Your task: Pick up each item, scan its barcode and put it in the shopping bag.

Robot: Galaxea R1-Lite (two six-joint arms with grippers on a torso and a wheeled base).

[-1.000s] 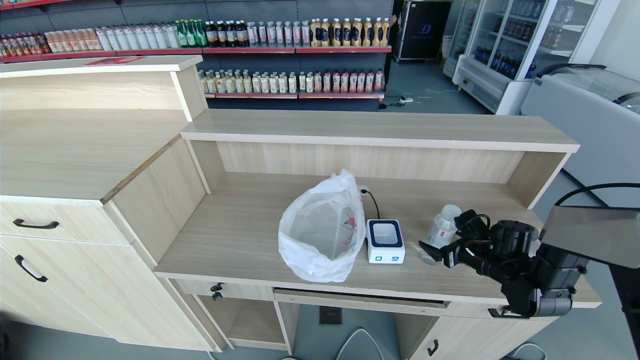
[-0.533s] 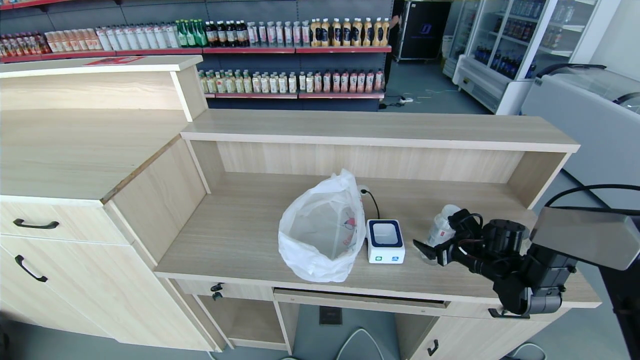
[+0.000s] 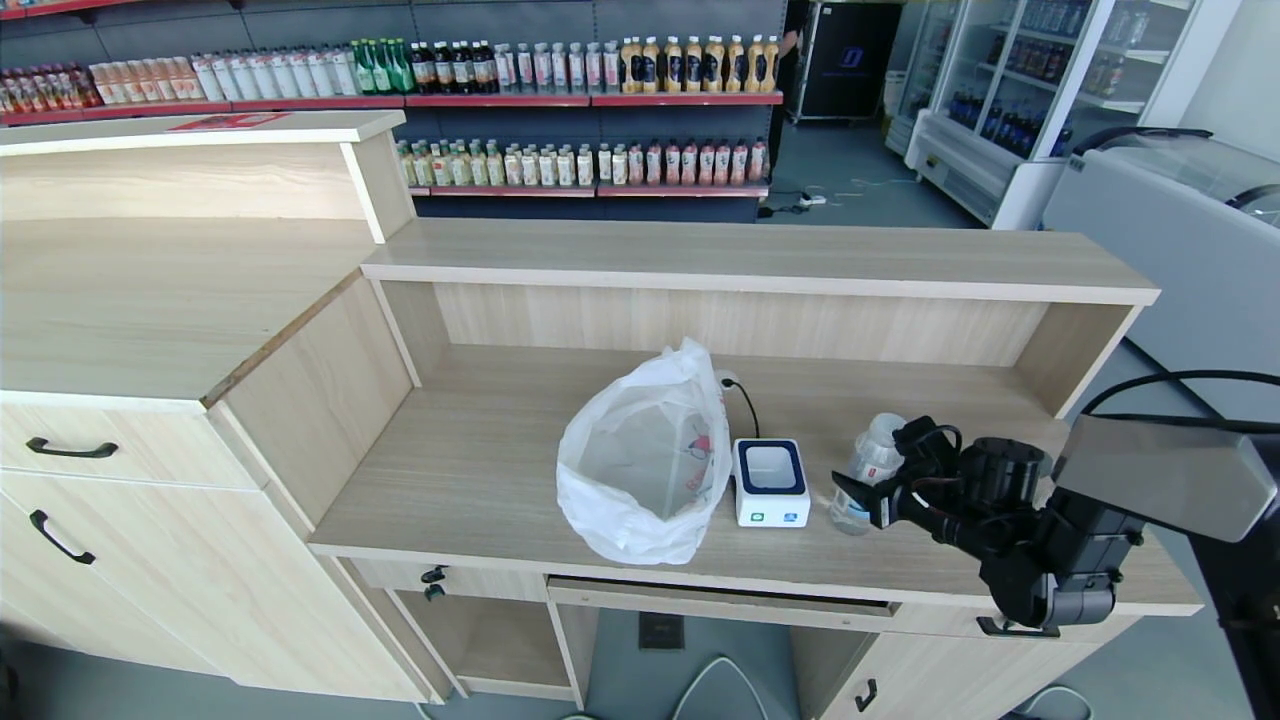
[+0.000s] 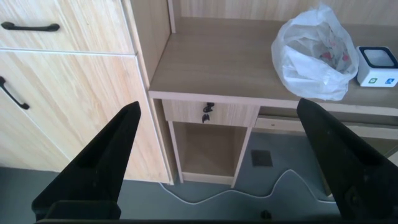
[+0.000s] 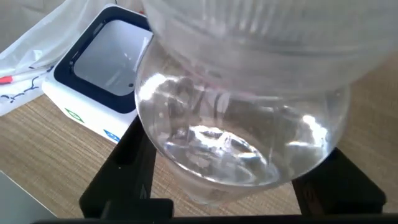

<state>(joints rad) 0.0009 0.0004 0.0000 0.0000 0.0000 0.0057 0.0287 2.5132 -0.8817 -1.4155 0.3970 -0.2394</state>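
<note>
**Bottle being gripped beside the scanner**

Nearest us, our left hand (image 4: 219, 107) hangs low in front of the cabinet, fingers spread wide, holding nothing. Up on the surface (image 3: 480, 470), our right hand (image 3: 878, 478) is closing on the clear bottle (image 3: 868, 455), one finger on either side of its lower body. Over the last second, hand and bottle have barely moved. The bottle is still near the scanner's right edge, leaning rather than upright. We cannot tell whether its base has cleared the surface. The scanner has not moved. The shopping bag (image 3: 640, 470), just beside its left edge, is likewise unchanged. We judge the pick still under way, and the bottle has yet to come over the scanner window.
</note>
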